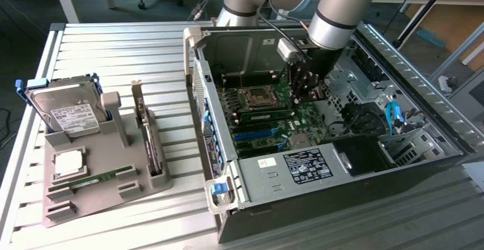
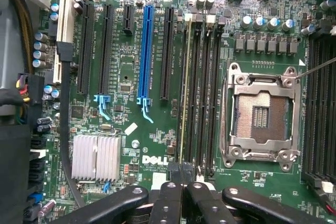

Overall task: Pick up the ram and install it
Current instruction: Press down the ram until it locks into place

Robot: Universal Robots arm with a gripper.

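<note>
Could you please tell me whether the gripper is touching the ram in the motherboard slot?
Cannot tell. In the wrist view the ram runs edge-on up to the shut gripper, but any gap in height is hidden.

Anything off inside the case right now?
Nothing looks damaged or spilled. The ram stands in a slot beside the CPU socket and looks straight along its length, with the shut gripper at one end. The only oddity is that the socket is bare, with no chip in it.
</note>
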